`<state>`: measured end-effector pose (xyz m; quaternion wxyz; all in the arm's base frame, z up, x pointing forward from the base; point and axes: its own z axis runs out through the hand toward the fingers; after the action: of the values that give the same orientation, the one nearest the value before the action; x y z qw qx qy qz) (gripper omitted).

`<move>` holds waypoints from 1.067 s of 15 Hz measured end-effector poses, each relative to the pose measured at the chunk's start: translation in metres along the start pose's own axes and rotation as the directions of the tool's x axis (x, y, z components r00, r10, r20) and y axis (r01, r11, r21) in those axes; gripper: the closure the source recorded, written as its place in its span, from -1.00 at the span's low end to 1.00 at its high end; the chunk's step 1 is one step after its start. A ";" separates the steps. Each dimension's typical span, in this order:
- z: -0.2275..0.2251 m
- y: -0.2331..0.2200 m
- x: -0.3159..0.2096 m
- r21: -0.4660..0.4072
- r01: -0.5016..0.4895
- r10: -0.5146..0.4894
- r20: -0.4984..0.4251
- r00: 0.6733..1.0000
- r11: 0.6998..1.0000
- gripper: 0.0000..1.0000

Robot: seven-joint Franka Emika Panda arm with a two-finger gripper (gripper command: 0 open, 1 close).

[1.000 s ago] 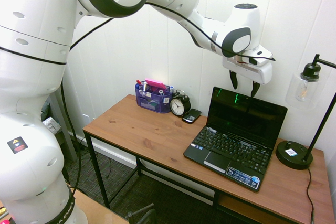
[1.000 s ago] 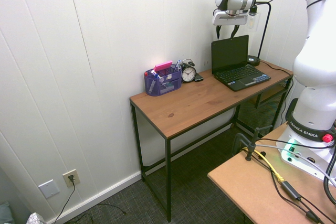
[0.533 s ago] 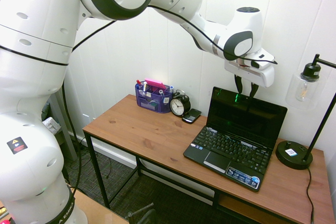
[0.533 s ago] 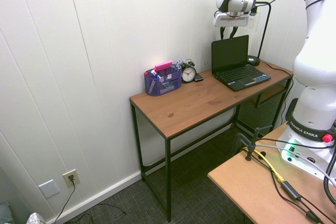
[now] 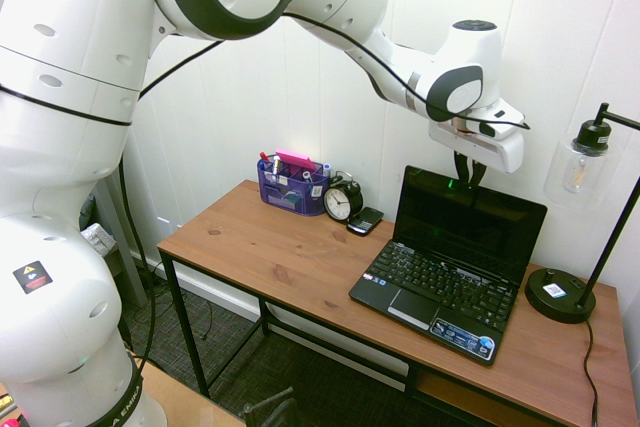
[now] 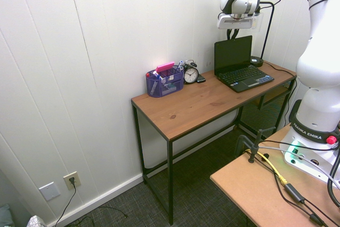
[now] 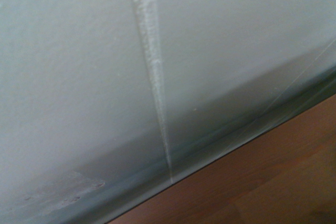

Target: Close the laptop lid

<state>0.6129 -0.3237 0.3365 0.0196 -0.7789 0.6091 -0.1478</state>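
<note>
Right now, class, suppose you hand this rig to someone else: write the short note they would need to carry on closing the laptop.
Gripper: fingers drawn close together, holding nothing, pointing down just above the top edge of the laptop lid; contact cannot be told.
Laptop: on the desk, near the lamp, lid fully open and upright.
Done: the approach to the lid's top edge.
Left: push the lid forward and down onto the keyboard until it shuts.

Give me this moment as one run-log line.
phase: approach | gripper: fingers nearly together, tips behind top edge of laptop lid | lid: open, upright | contact: cannot tell | desk: laptop at arm's end
</note>
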 end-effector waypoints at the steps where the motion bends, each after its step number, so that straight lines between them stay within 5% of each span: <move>1: 0.003 0.004 0.001 0.003 -0.003 0.003 0.001 1.000 1.000 1.00; 16: 0.030 0.150 -0.023 -0.042 -0.049 0.053 0.101 0.993 0.998 1.00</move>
<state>0.4743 -0.3446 0.2711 0.0392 -0.7698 0.6300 -0.0951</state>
